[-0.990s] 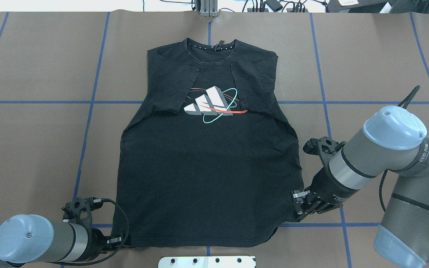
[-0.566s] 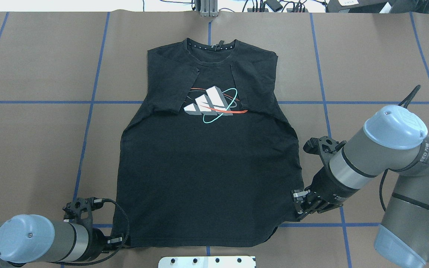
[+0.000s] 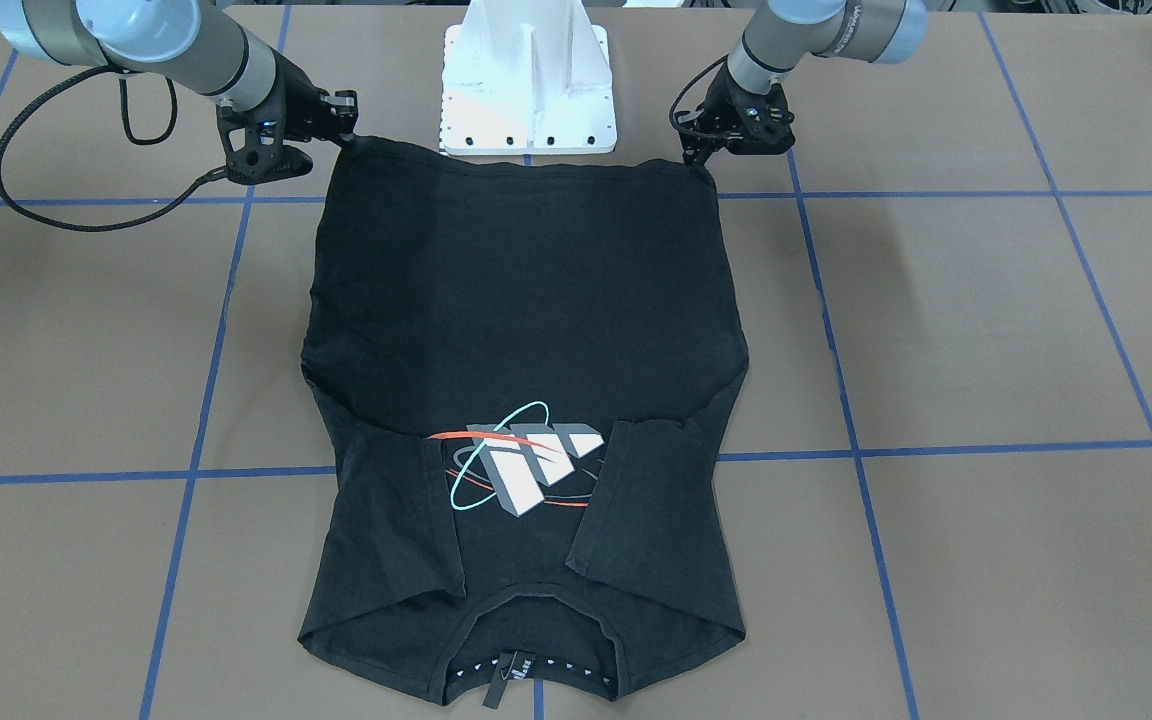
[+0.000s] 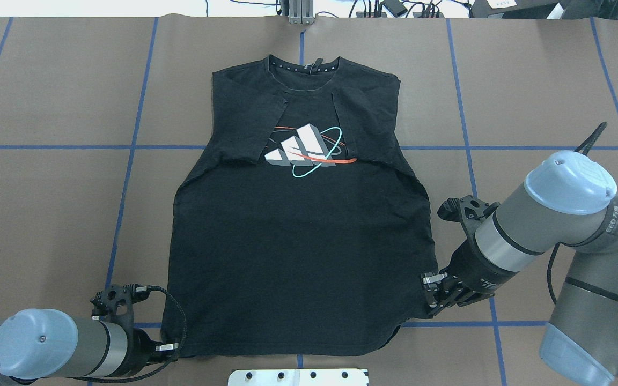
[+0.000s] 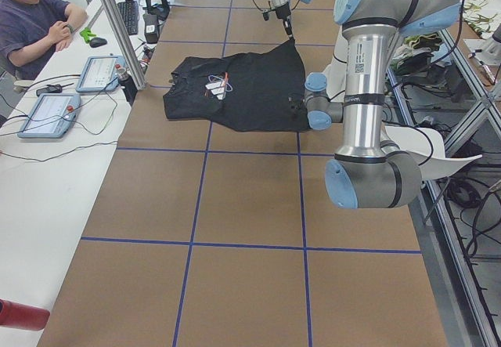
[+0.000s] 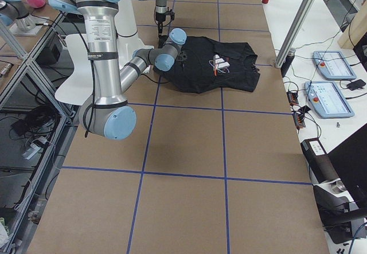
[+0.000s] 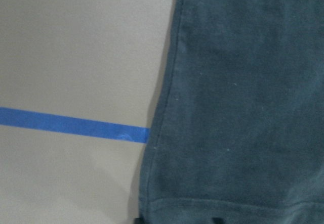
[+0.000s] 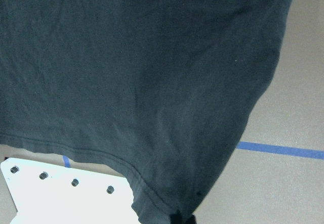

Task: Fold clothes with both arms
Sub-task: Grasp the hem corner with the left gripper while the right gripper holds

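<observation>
"Where is the T-shirt (image 4: pixel 298 257) right now?"

"I see it spread out, picture side up, in the middle of the brown worktop (image 4: pixel 46 214). Its collar (image 4: pixel 303 67) points away from the robot. Its bottom hem (image 4: pixel 287 351) is next to the white mount plate (image 4: pixel 298 377). Both short sleeves (image 4: pixel 250 128) are folded in over the chest, one on each side of the picture of grey-white blocks (image 4: pixel 301 150) with red and teal rings."

"What is the right hand doing?"

"My right hand (image 4: pixel 430 298) is at the bottom corner on its side. It is pinched tight on the cloth there. In its wrist camera that corner is held up off the worktop, and I can see the plate under the hem."

"And the left hand?"

"My left hand (image 4: pixel 172 347) is low, right at the other bottom corner. In its wrist camera the cloth lies flat beside a blue tape line (image 7: pixel 71 124). That hand is still closing and isn't shut yet."
</observation>
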Robot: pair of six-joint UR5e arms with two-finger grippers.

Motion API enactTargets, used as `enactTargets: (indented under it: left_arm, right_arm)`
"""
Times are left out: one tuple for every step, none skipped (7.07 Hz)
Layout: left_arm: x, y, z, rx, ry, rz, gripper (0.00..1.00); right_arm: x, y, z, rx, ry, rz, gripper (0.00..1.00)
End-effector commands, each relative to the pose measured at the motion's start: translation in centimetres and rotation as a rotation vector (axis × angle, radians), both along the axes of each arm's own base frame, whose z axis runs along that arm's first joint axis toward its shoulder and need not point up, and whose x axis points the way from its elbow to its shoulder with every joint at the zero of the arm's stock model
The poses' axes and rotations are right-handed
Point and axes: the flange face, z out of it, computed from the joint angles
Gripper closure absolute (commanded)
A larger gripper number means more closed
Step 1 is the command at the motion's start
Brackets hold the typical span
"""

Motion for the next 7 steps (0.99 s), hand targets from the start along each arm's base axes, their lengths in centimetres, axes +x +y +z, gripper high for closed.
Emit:
enactTargets:
  left_arm:
    - [-0.08, -0.01, -0.1, -0.001, 0.001, 0.001, 1.0]
    - [-0.07, -0.08, -0.17, -0.001, 0.002, -0.001, 1.0]
    - [-0.13, -0.23, -0.17, -0.001, 0.002, -0.004, 1.0]
    - [-0.22, -0.21, -0.25, -0.001, 0.004, -0.004, 1.0]
    - [-0.19, -0.2, -0.17, -0.002, 0.003, -0.003, 1.0]
    - [-0.23, -0.2, -0.1, -0.002, 0.001, -0.003, 0.68]
    - [-0.26, -0.21, 0.12, -0.002, -0.004, -0.004, 0.49]
  right_arm:
    - [0.2, -0.05, -0.09, 0.002, -0.002, 0.002, 1.0]
    - [0.19, -0.05, -0.17, 0.002, -0.004, 0.001, 1.0]
    - [0.11, -0.11, -0.03, 0.004, -0.002, 0.001, 1.0]
    - [0.13, -0.1, 0.04, 0.006, -0.002, 0.0, 1.0]
    - [-0.05, -0.03, 0.1, 0.005, -0.001, -0.003, 1.0]
    - [-0.06, -0.04, 0.24, 0.005, 0.001, -0.004, 1.0]
    - [-0.1, -0.06, 0.31, 0.004, 0.003, -0.004, 1.0]
